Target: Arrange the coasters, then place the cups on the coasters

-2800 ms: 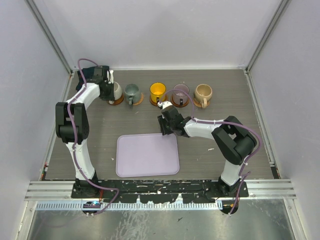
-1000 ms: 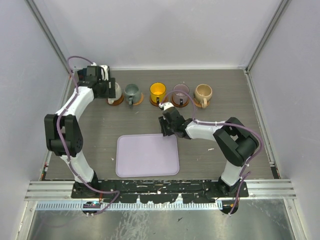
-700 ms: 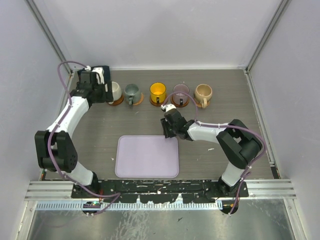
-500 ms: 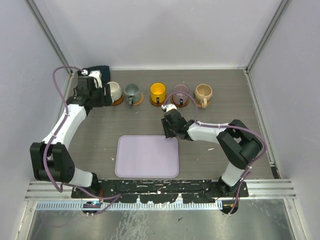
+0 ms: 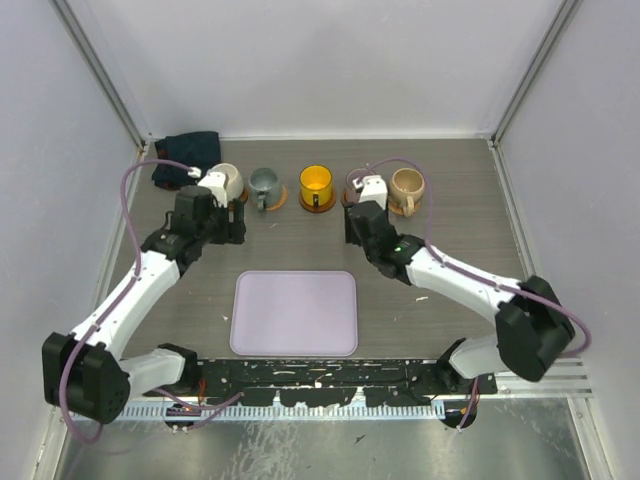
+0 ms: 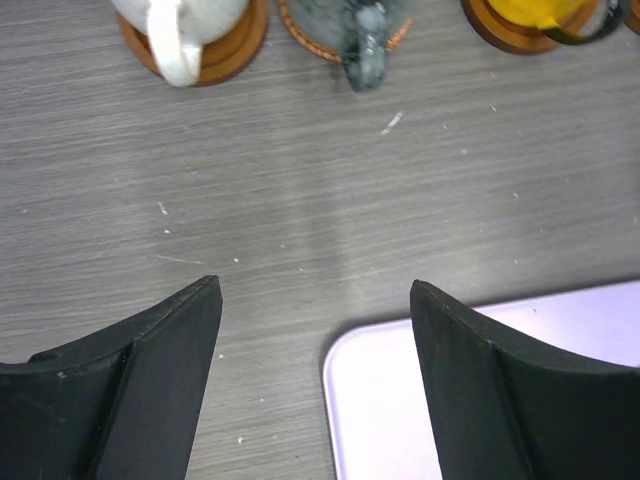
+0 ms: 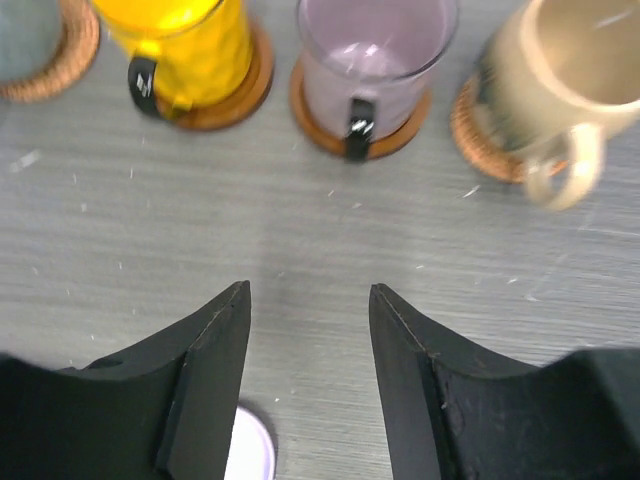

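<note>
Five cups stand in a row at the back, each on a round brown coaster: cream-white (image 5: 226, 181), grey-green (image 5: 264, 184), yellow (image 5: 316, 183), mauve (image 7: 375, 50) and tan (image 5: 406, 186). The coasters show under the cream cup (image 6: 215, 55), the yellow cup (image 7: 235, 95), the mauve cup (image 7: 320, 125) and the tan cup (image 7: 475, 130). My left gripper (image 6: 315, 290) hovers open over bare table, short of the cream and grey-green cups. My right gripper (image 7: 310, 290) hovers open in front of the mauve cup and hides most of it from the top view. Neither gripper holds anything.
A lavender tray (image 5: 295, 312) lies in the middle near the front; its corner shows under the left gripper (image 5: 232, 228). A dark folded cloth (image 5: 185, 145) sits in the back left corner. Grey walls close in the table on three sides.
My left arm has drawn back from the cream cup toward the table's middle. My right gripper has left the tray's corner, moved toward the mauve cup and opened wider.
</note>
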